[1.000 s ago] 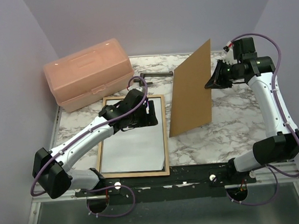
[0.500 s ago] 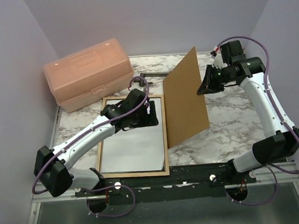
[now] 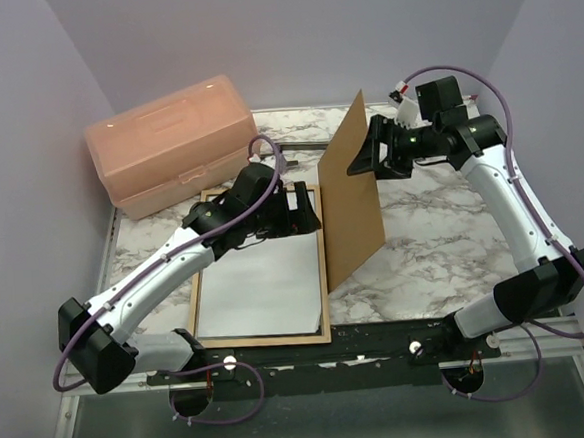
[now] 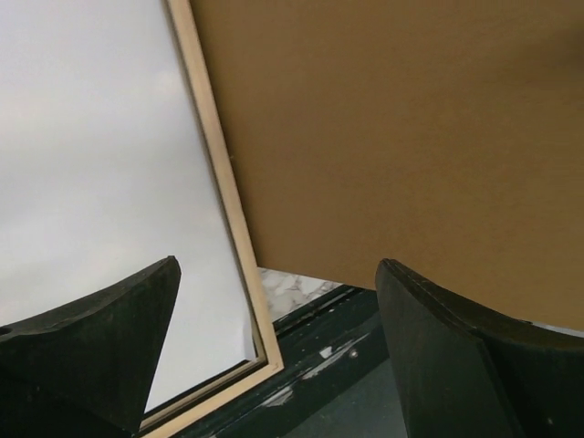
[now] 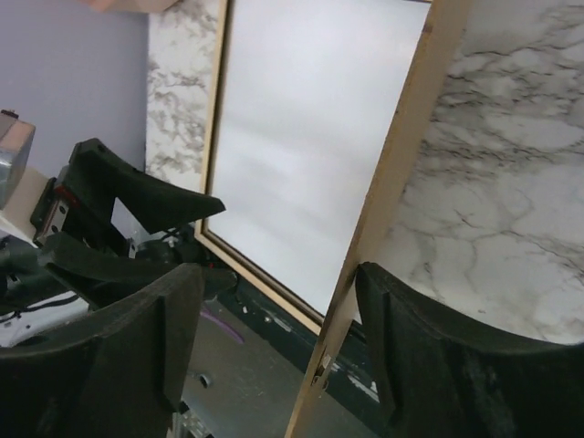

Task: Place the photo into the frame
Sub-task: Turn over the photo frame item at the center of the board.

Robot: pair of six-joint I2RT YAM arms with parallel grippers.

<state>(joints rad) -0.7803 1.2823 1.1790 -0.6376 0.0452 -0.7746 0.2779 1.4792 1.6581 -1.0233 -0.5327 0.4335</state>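
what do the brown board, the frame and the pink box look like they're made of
Board: probably hardboard or thick card, matte, uniform brown with a pale cut edge. Frame: looks like light wood, thin tan rim with a matte finish. Box: translucent pink plastic, glossy, with moulded ridges and highlights.
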